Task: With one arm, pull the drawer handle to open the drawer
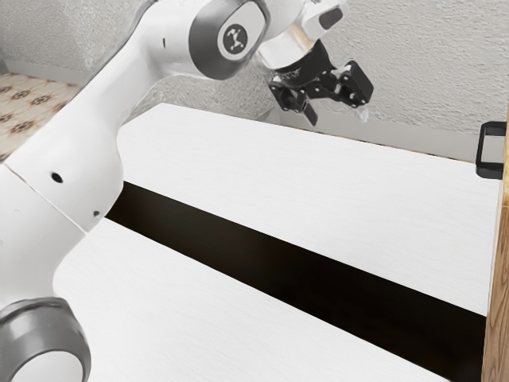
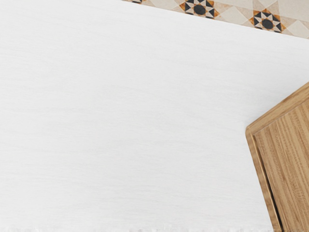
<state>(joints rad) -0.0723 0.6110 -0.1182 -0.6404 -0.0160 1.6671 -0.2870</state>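
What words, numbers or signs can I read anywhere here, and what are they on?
No words or numbers can be read.
Arm joint: a small dark emblem on a light disc, a symbol without letters.
Floor tiles: star patterns only, no writing.

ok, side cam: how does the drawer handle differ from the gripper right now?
Shape: the drawer handle is a closed rectangular loop; the gripper ends in two spread fingers, open and empty.
Pose: the handle stands upright on the wooden unit; the gripper hangs tilted in the air.
Place: the handle sits at the exterior view's right edge; the gripper is higher and toward its left, with no contact.
Both are black.
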